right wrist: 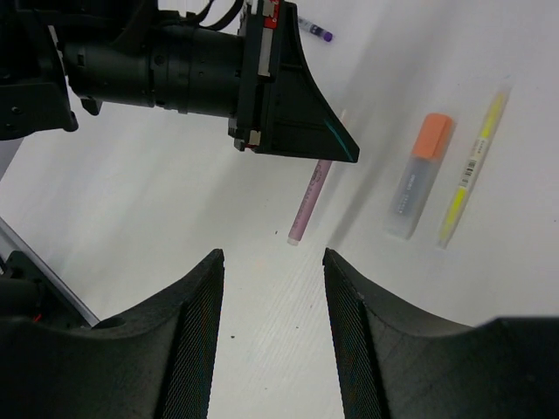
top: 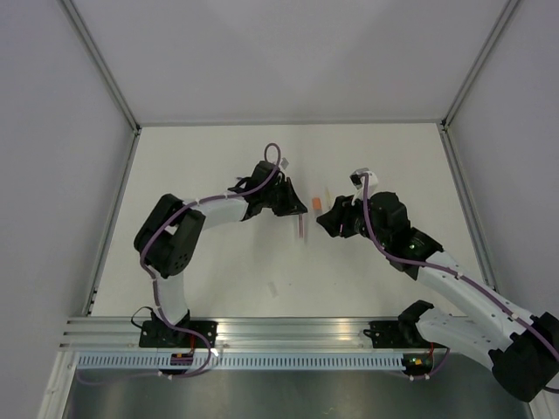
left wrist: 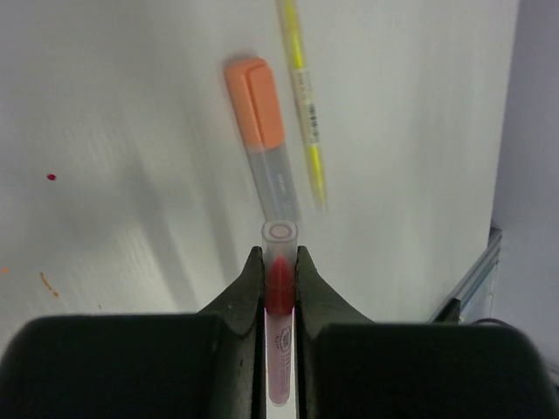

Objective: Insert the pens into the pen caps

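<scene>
My left gripper (left wrist: 279, 257) is shut on the red-pink pen (left wrist: 279, 288), whose clear end sticks out past the fingertips above the table. In the top view this gripper (top: 293, 205) holds the pen (top: 301, 229) tilted. A pen cap (left wrist: 255, 100), orange with a clear body, lies just ahead of it, apart from it. The pale yellow pen (left wrist: 304, 96) lies to the cap's right. My right gripper (right wrist: 272, 262) is open and empty, facing the held pen (right wrist: 310, 201), the cap (right wrist: 421, 170) and the yellow pen (right wrist: 467, 170). A dark purple pen (right wrist: 316, 32) lies farther off.
White tabletop (top: 218, 271) with grey walls on three sides and a metal rail (top: 262, 332) at the near edge. A small pale scrap (top: 273, 289) lies near the front. The left gripper's body (right wrist: 279, 96) hangs close in front of the right one.
</scene>
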`<state>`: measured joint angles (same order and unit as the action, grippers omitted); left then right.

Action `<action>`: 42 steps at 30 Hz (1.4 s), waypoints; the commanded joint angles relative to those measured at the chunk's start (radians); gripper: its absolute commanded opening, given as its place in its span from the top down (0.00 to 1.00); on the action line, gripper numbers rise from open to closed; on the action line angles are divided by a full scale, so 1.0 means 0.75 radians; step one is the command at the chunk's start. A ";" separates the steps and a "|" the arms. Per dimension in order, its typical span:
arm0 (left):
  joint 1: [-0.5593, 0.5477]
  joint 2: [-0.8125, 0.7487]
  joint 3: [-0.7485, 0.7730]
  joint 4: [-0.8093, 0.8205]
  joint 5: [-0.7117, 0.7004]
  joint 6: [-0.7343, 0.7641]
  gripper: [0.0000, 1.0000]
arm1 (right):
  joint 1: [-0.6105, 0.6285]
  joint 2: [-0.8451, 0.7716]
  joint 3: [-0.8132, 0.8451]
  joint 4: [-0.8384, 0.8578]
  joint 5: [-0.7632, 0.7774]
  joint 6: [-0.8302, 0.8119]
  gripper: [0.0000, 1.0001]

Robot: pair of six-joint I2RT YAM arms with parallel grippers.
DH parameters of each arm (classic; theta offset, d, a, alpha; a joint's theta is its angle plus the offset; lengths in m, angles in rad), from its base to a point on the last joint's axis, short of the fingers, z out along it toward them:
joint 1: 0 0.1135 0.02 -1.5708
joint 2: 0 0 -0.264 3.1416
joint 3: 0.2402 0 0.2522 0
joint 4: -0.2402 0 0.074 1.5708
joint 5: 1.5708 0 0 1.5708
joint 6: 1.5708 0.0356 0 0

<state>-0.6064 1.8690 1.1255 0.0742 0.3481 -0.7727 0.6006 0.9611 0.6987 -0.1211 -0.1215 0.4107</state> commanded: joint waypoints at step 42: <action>0.371 -0.054 0.346 -0.798 -0.427 -0.022 0.68 | -0.003 -0.067 -0.070 0.065 0.013 -0.032 0.45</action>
<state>-0.4026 1.7679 1.2858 -0.3458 0.0776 -0.6323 0.5999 0.9119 0.6476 -0.1184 -0.0914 0.3893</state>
